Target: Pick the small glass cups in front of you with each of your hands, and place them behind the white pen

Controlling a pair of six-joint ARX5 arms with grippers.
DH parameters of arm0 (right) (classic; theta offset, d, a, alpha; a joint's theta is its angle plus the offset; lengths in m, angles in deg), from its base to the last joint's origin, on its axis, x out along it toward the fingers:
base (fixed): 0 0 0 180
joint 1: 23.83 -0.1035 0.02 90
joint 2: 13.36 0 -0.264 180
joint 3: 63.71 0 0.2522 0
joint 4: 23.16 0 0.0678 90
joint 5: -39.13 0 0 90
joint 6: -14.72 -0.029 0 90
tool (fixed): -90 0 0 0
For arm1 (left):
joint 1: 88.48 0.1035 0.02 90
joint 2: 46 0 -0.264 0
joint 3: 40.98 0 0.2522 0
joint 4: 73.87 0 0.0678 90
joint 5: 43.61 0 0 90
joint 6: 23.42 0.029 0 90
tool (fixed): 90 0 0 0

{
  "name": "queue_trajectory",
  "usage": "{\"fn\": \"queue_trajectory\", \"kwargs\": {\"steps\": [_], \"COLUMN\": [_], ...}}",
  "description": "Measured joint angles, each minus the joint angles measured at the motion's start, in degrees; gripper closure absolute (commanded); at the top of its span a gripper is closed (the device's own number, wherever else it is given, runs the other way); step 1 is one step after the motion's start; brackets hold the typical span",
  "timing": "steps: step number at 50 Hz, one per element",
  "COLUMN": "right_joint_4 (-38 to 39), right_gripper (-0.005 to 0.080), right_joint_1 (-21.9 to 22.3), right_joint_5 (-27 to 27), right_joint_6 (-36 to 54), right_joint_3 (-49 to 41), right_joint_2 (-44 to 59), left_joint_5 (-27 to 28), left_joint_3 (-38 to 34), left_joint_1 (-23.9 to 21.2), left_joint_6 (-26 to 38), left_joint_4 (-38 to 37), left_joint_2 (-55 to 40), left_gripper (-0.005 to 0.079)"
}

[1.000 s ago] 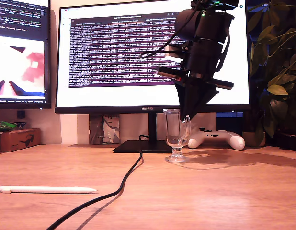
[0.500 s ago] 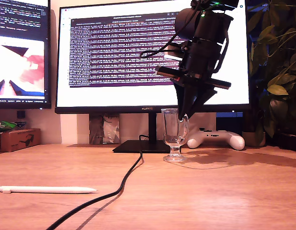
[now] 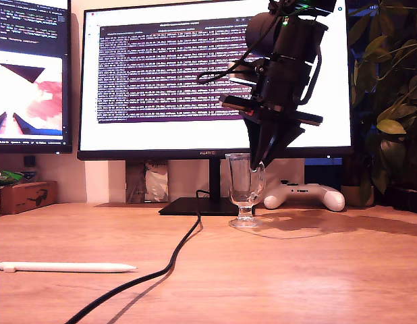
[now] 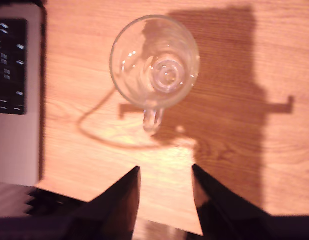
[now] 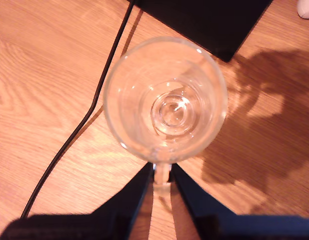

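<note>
Small update: the second glass cup (image 3: 244, 183) has been shifted a touch toward the white pen (image 3: 63, 267) over the last second, i.e. toward the exterior view's left. Its foot looks to be riding a hair higher off the desk (image 3: 316, 283) than before (hard to be sure, the gap is tiny). So it can be taken that the carry has started, not just the grab.

My second pincer (image 3: 257, 164) is closed down almost fully, with the cup's looped handle pinched between the jaws and the bowl hanging upright in front of them. The pen itself hasn't been touched. It is lying flat, well apart from this cup, with the black cable (image 3: 175, 260) running between the two, and that cable will have to be cleared on the way.

The first glass cup (image 4: 154, 62) is a different story. It is standing on the desk, seen only in the first wrist view, so its place relative to the pen can't be told. My first pincer (image 4: 164, 172) is held open above it with nothing gripped, the handle pointing at the gap.

So, as a judgement: one cup is under way, and the other is not yet picked.
</note>
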Motion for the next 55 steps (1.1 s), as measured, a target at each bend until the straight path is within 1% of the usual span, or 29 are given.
{"fn": "queue_trajectory", "kwargs": {"steps": [5,22,29,38,39,42,47,53,55], "right_joint_4": [0.02,0.20,0.46,0.50,0.50,0.50,0.52,0.52,0.52], "right_gripper": [0.0765,0.0765,0.0765,0.0765,0.0765,0.0765,0.0765,0.0765,0.0765], "right_joint_1": [0.00,0.00,0.00,0.00,0.00,0.00,0.00,0.00,0.00], "right_joint_5": [0.00,-0.04,-0.04,-0.04,-0.04,-0.04,-0.04,-0.04,-0.04], "right_joint_6": [0.09,0.09,0.09,0.09,0.09,0.09,0.09,0.09,0.07], "right_joint_3": [0.00,0.00,0.00,0.00,0.00,0.00,0.00,0.00,0.00], "right_joint_2": [0.00,0.00,0.00,0.00,0.00,0.00,0.00,0.00,0.00], "left_joint_5": [1.33,2.23,2.29,3.54,3.63,3.74,3.74,3.74,3.87], "left_joint_3": [0.00,0.00,0.00,0.00,0.00,0.00,0.00,0.00,0.00], "left_joint_1": [1.14,4.50,4.74,4.74,4.74,4.74,4.74,4.74,4.74], "left_joint_6": [0.63,1.05,1.09,1.25,1.25,1.25,1.27,1.27,1.27], "left_joint_4": [1.90,4.90,7.13,7.82,7.87,7.93,8.07,8.07,8.07], "left_joint_2": [-2.29,-8.72,-11.13,-13.35,-13.60,-14.32,-14.84,-14.82,-14.82], "left_gripper": [0.0450,0.0450,0.0450,0.0459,0.0467,0.0527,0.0647,0.0764,0.0765]}}
